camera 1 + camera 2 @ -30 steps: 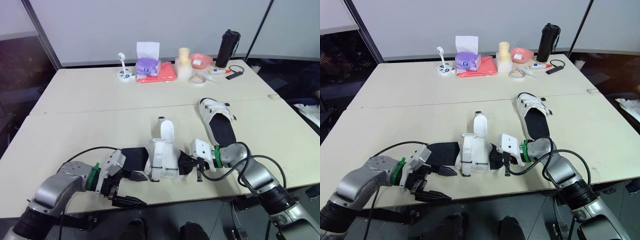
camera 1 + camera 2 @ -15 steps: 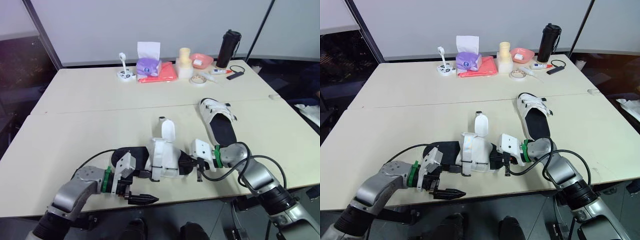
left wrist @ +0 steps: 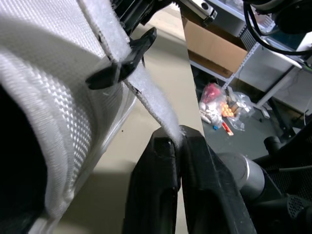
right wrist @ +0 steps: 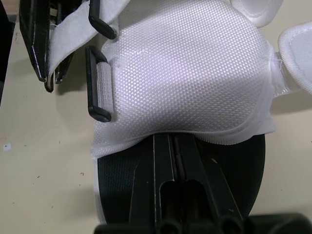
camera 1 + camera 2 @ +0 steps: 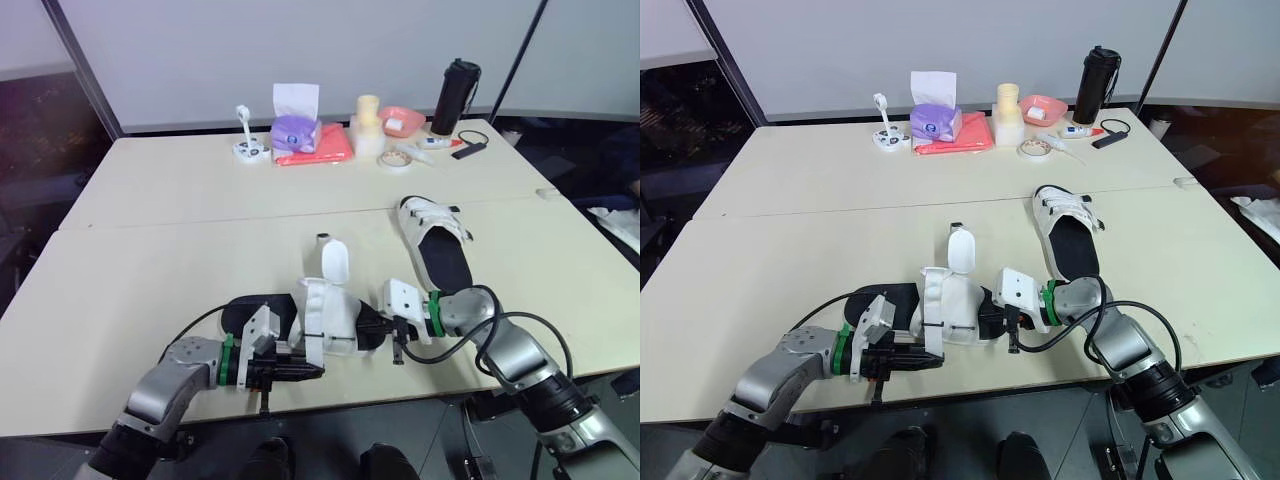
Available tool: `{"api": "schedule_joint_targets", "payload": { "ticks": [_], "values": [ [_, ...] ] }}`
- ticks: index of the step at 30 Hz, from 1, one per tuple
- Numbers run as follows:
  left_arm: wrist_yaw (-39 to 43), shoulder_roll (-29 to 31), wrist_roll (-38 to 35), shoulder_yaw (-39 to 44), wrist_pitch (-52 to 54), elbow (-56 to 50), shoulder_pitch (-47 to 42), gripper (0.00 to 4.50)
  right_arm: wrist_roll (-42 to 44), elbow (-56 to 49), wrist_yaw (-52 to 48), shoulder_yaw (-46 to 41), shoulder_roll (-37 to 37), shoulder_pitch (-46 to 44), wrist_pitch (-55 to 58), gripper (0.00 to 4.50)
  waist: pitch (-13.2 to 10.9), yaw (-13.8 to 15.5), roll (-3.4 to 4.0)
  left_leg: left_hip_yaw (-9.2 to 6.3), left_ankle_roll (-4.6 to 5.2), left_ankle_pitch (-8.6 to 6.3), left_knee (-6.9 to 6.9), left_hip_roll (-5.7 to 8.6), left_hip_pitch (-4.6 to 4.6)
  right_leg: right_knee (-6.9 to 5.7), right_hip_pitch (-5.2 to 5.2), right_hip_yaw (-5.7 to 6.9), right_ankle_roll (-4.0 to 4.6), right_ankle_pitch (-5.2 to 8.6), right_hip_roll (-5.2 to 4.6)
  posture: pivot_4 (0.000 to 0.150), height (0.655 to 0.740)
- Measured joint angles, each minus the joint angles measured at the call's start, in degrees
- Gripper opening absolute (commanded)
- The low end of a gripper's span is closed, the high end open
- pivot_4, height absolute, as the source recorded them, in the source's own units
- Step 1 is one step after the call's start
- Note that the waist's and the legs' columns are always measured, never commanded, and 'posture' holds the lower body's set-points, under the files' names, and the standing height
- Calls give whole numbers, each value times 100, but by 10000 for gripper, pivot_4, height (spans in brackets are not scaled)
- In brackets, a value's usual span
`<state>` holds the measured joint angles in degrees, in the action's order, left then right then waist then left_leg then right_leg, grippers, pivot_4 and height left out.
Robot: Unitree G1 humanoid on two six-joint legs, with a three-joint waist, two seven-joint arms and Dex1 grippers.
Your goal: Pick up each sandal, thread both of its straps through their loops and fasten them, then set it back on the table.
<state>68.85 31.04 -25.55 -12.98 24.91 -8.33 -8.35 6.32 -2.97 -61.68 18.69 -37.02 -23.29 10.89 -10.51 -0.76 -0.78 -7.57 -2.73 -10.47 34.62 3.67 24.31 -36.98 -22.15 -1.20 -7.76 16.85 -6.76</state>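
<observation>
The near sandal (image 5: 322, 312), white upper on a black sole, lies at the table's front edge between my two grippers. My left gripper (image 3: 179, 135) is shut on the free end of a white strap (image 3: 146, 97), which runs through a black loop (image 3: 123, 67) on the sandal's side. In the left eye view the left gripper (image 5: 316, 372) sits just in front of the sandal. My right gripper (image 5: 372, 327) is shut on the sandal's black sole (image 4: 117, 185), its fingers (image 4: 170, 151) reaching under the white upper (image 4: 185, 73). A second sandal (image 5: 437, 242) lies flat to the right.
Along the table's far edge stand a tissue box (image 5: 296, 125), a red cloth (image 5: 322, 147), a tape roll (image 5: 391, 160), a pink bowl (image 5: 402, 120) and a black bottle (image 5: 454, 96). The table's front edge (image 5: 330, 405) runs just below both grippers.
My left gripper moved right, in to the near sandal's side, and went from open to shut on the strap end. The right gripper and both sandals stayed put.
</observation>
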Motion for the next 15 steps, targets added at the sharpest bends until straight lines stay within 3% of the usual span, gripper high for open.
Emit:
{"api": "schedule_joint_targets", "payload": {
  "ticks": [6,15],
  "values": [
    [531,890,-167,-245,372,-753,906,708,8,-144,51,-24,-15,109,14,0,16,1,22,11,1,1,-54,-1,-4,25,-14,-8,0,0,-3,1500,7400],
    [778,1118,5,-480,-337,-1005,1112,708,19,-252,2,-73,-84,171,124,0,29,30,36,10,3,-2,-60,-7,1,72,-5,2,19,9,-3,1500,7400]
  ]
}}
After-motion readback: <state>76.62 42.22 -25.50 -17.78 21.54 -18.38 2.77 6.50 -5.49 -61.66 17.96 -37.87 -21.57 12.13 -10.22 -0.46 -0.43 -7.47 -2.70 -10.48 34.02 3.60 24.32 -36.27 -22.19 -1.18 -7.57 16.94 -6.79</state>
